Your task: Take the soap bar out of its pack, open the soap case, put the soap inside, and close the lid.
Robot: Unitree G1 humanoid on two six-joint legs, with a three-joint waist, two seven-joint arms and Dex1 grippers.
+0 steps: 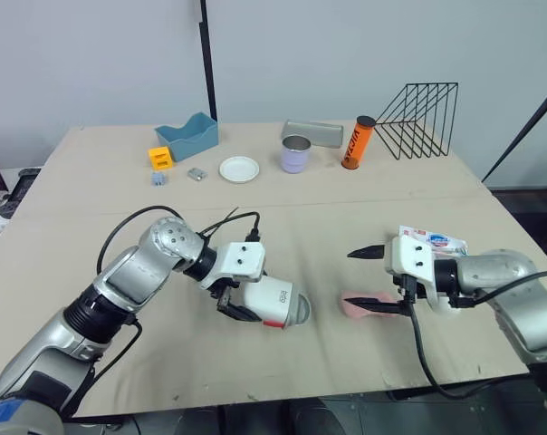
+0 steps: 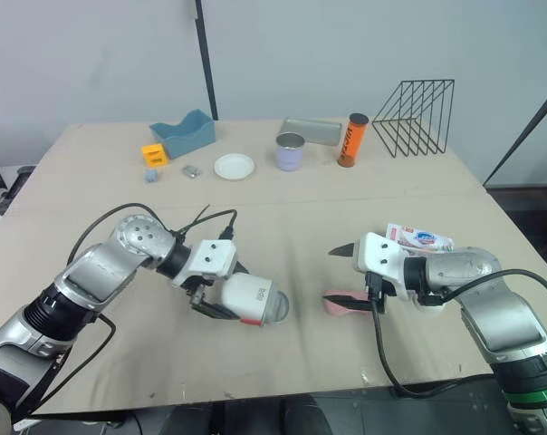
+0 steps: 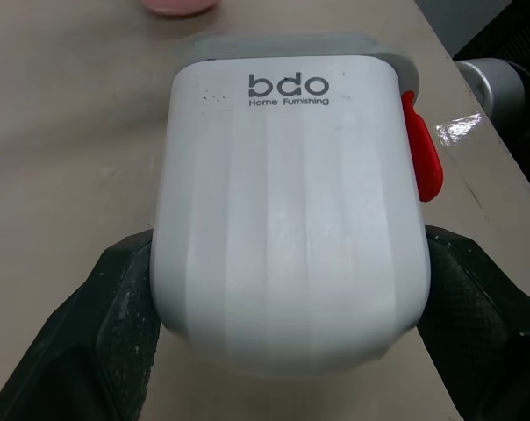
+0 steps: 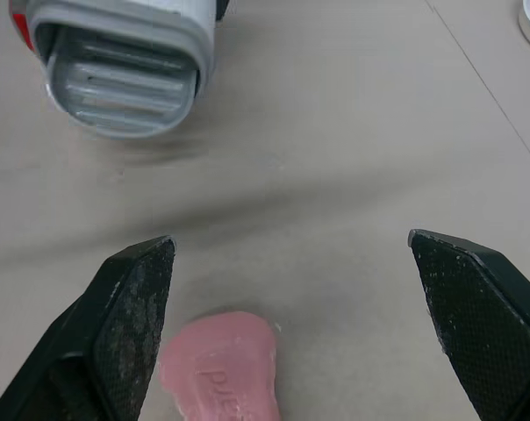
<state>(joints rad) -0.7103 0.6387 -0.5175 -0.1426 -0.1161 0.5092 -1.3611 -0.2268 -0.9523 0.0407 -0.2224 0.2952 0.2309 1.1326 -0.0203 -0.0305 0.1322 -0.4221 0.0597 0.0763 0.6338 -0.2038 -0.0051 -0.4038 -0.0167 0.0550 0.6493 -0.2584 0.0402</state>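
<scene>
The white soap case [image 1: 272,304], with a grey base and a red latch, is held tilted just above the table. My left gripper [image 1: 233,302] is shut on it, one black finger on each side of the case [image 3: 287,210]. The bare pink soap bar [image 1: 359,306] lies flat on the table to the right of the case. My right gripper [image 1: 349,277] stands wide open over the soap, and in the right wrist view the soap [image 4: 219,373] lies beside one finger [image 4: 129,307]. The empty soap pack [image 1: 432,242] lies behind my right wrist.
Along the table's back stand a blue tray [image 1: 188,136], an orange block [image 1: 159,158], a white dish [image 1: 239,169], a lilac cup [image 1: 296,154], a grey tray [image 1: 314,132], an orange can [image 1: 357,142] and a black wire rack [image 1: 420,118]. Both grippers are over the table's front half.
</scene>
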